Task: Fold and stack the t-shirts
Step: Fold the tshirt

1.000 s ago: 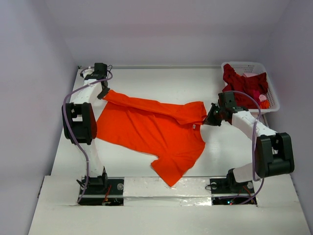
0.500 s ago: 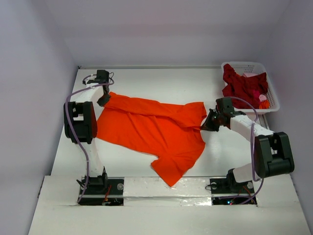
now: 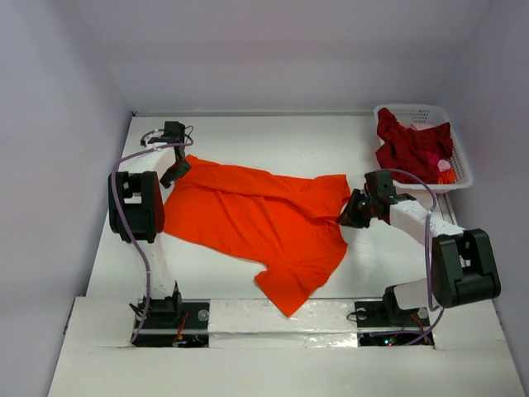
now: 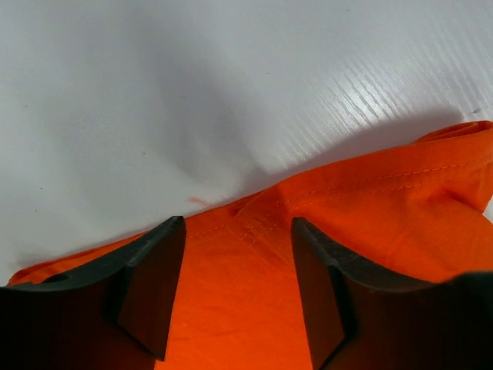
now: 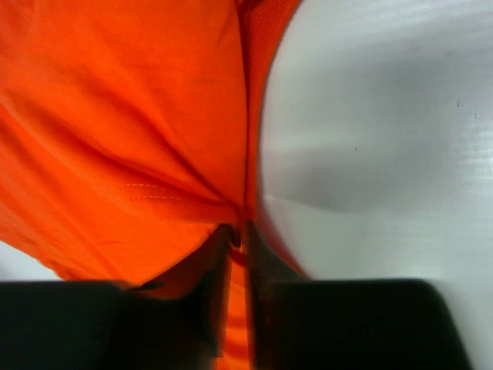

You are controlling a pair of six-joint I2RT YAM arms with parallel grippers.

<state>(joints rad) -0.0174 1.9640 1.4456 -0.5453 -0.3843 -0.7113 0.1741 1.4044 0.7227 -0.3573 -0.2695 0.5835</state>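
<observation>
The orange t-shirt (image 3: 256, 219) is spread flat on the table (image 3: 273, 136) between the arms; its far left corner is straddled by the left gripper (image 4: 237, 254), whose fingers are held apart; a thin fold at its right edge is being released by the right gripper (image 5: 240, 239); the dark red t-shirts (image 3: 409, 145) are heaped in the basket (image 3: 413, 108) at the far right.
</observation>
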